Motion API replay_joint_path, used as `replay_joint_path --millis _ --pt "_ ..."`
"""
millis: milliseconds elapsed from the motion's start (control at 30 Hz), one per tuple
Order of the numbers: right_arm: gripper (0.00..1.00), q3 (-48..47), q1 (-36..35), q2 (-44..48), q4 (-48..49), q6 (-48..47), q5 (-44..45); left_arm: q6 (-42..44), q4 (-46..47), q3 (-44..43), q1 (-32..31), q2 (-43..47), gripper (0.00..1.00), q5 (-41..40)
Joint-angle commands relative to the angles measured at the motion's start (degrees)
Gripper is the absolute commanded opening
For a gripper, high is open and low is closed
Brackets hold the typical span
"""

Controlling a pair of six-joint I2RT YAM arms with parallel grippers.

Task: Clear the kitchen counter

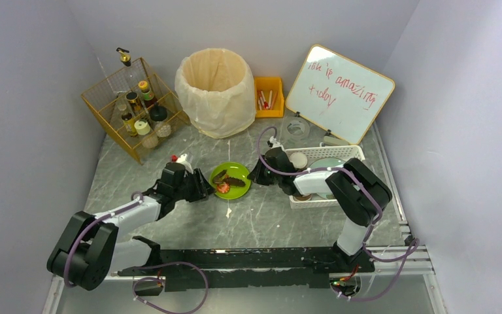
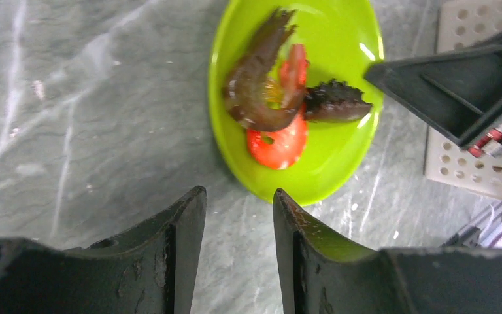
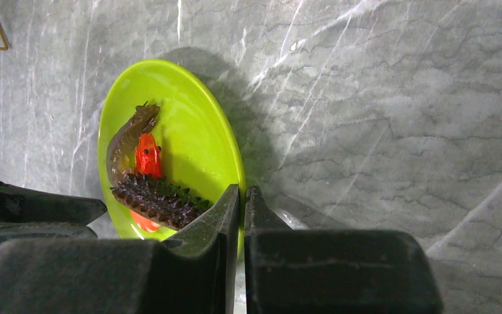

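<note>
On the grey marble-look kitchen counter (image 1: 189, 222) sits a lime green plate (image 1: 234, 171) holding a brown shrimp (image 2: 255, 85), a red piece (image 2: 278, 144) and a dark spiny sea cucumber (image 2: 336, 101). My right gripper (image 1: 256, 175) is shut on the plate's right rim; in the right wrist view the rim (image 3: 196, 124) runs between its fingertips (image 3: 243, 191). My left gripper (image 1: 208, 190) is at the plate's left edge. It stands open (image 2: 238, 193) with only bare counter between the fingers, and one fingertip is just short of the rim.
A bagged bin (image 1: 216, 82), a wire basket of bottles (image 1: 134, 108), a yellow box (image 1: 268, 96) and a whiteboard (image 1: 340, 91) line the back. A white slatted basket (image 1: 330, 157) with dishes stands right of the plate. A black rail (image 1: 255, 261) runs along the near edge. A small scrap (image 1: 228, 212) lies on the counter.
</note>
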State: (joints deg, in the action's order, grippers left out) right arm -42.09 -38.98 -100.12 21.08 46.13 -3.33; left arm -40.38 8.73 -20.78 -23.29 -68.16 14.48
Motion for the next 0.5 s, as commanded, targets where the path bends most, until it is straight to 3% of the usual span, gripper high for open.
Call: replay_joint_path --millis 0,300,467 --pt "0.07 0.3 0.5 2.6 2.0 -0.6 0.4 -3.3 1.0 0.6 -0.1 -0.5 0.47 -5.6" --pt "0.07 0.2 0.7 2.5 2.0 -1.0 -0.6 -5.1 4.3 -0.8 -0.1 -5.3 0.47 -5.8" --pt "0.06 0.4 0.9 2.2 2.3 -0.8 -1.1 -5.1 6.7 -2.0 -0.1 -9.9 0.36 -4.0"
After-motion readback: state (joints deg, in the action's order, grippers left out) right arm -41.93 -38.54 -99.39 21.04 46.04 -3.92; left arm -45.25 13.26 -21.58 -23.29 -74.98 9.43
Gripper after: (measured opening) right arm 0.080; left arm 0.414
